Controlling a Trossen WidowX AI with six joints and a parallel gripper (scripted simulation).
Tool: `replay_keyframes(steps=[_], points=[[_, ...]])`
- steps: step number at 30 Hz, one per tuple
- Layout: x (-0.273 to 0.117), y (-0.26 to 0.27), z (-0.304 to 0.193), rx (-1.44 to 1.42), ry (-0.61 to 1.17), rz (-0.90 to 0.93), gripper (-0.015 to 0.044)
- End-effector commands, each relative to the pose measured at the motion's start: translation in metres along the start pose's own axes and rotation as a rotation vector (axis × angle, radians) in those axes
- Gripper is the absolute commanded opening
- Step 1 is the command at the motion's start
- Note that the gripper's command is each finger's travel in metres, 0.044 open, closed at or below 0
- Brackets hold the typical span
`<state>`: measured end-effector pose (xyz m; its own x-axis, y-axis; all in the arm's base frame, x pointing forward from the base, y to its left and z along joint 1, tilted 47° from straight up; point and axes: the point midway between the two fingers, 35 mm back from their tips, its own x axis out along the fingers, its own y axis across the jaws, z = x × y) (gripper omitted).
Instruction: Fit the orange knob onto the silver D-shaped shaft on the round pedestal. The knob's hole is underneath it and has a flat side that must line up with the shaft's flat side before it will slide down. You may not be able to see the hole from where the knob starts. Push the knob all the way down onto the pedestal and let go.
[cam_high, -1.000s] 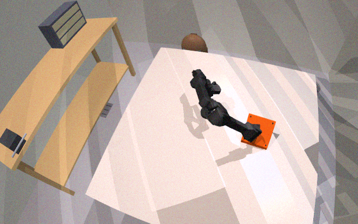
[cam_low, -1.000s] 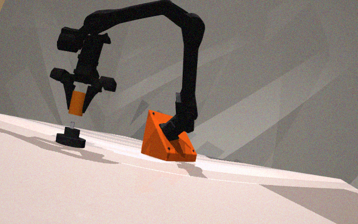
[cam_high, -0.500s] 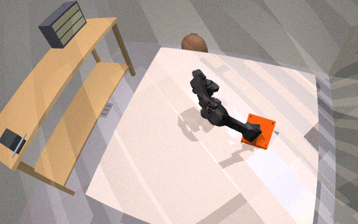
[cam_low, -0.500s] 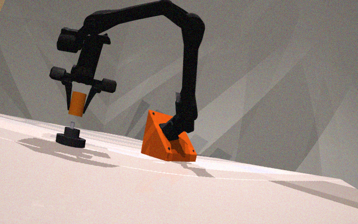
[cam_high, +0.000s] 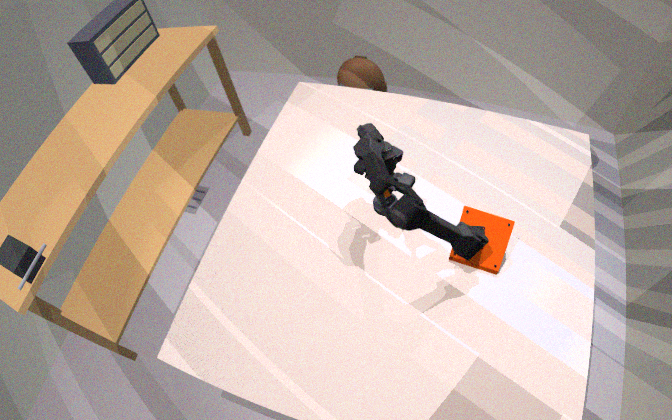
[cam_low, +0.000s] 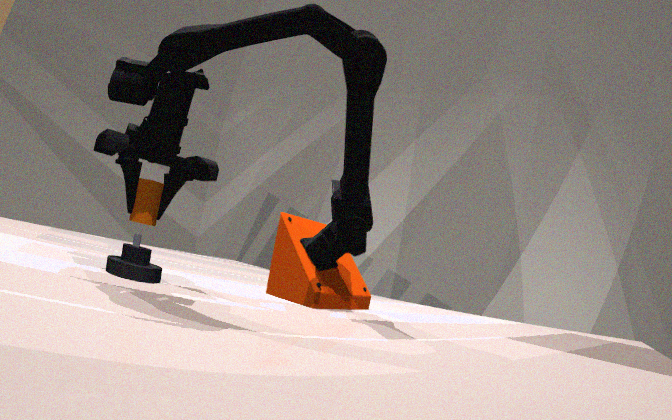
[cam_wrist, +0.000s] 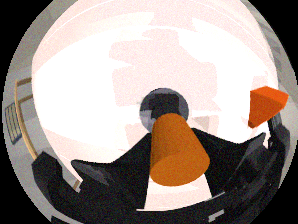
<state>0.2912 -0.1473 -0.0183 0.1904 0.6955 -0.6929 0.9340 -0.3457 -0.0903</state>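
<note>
The orange knob (cam_high: 387, 194) (cam_low: 147, 202) (cam_wrist: 177, 150) is held between the two fingers of my gripper (cam_low: 145, 215) (cam_wrist: 171, 134), which is shut on it. The knob hangs a little above the silver shaft (cam_low: 137, 240), with a small gap between them. In the exterior view its lower end is nearly over the shaft, slightly to the right, and the two lean about alike. The shaft stands on the black round pedestal (cam_low: 134, 270) (cam_wrist: 145, 108). In the wrist view the knob covers part of the pedestal. The knob's hole and the shaft's flat side cannot be made out.
The arm's orange base block (cam_high: 500, 240) (cam_low: 290, 265) (cam_wrist: 265, 105) stands on the pale table (cam_high: 300, 300) (cam_low: 350, 380), to the right of the pedestal in the exterior view. A wooden bench (cam_high: 65, 160) with a drawer box stands beyond the table's left edge.
</note>
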Motion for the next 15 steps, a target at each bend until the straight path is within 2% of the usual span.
replay_keyframes(steps=[1, 15], points=[[0.0006, 0.0005, -0.0003, -0.096, 0.003, 0.003, 0.0], [0.0019, 0.0006, -0.0003, -0.378, 0.002, 0.003, 0.0]])
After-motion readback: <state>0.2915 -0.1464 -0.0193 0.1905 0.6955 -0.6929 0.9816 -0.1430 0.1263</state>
